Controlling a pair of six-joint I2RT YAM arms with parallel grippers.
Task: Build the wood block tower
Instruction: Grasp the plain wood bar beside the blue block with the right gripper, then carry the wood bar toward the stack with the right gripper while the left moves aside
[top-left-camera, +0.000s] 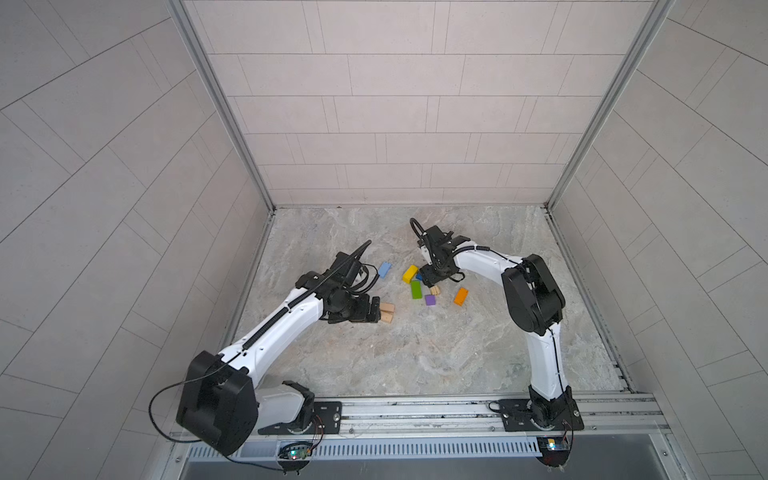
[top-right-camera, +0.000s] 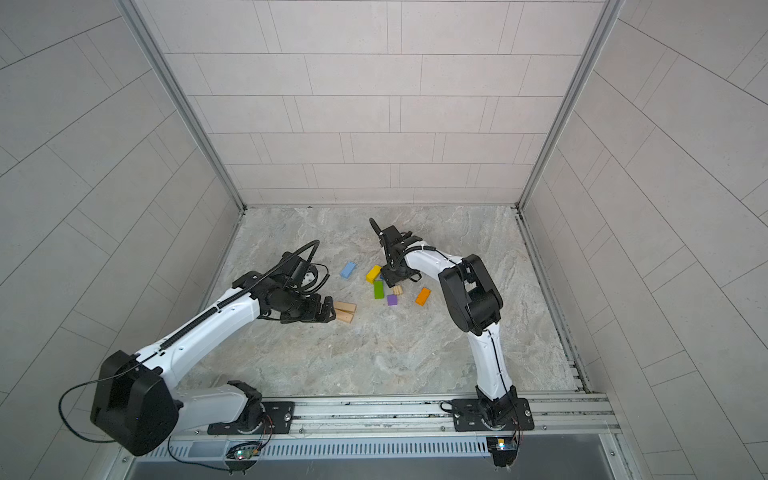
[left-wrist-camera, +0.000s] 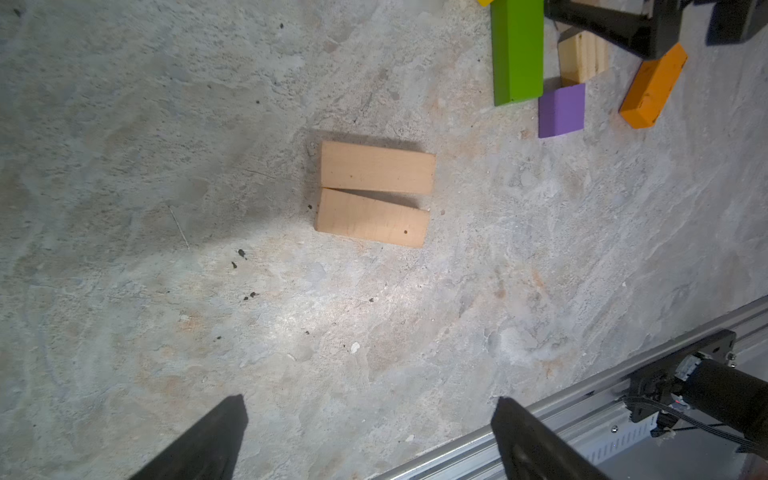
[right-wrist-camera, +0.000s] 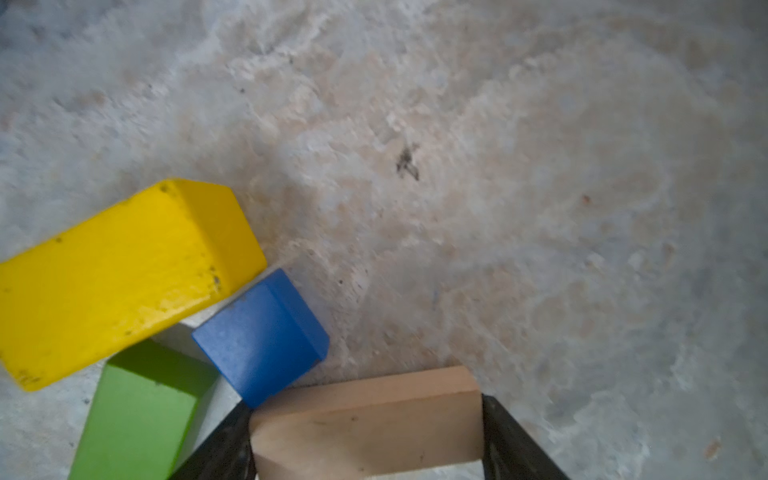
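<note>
Taking the green bar (top-left-camera: 416, 289) as my mark: it lies flat on the table (top-left-camera: 457, 365), long axis running front to back.

Far to its left my left tool (left-wrist-camera: 370, 402) hangs released, fingers spread wide, holding nothing. Just ahead of it, left of the green bar and nearer the front, lies the pair of tan bars (top-left-camera: 386, 312). They are flat, side by side, long axes running left to right. They touch at one end, with a thin wedge of gap at the other.

Left of the green bar and farther back, the light-blue bar (top-left-camera: 384, 269) lies on a diagonal. The yellow bar (top-left-camera: 410, 274) sits just behind the green bar on the same slant, and the dark-blue cube (right-wrist-camera: 262, 336) is tucked between them.

The purple cube (top-left-camera: 430, 300) sits at the green bar's front right corner. Just right of the green bar, my right tool (right-wrist-camera: 365, 415) is clamped on a third tan bar (right-wrist-camera: 365, 432), a finger flush against each end. I cannot tell whether it is off the table. The orange bar (top-left-camera: 461, 296) lies farther right, slanted.
</note>
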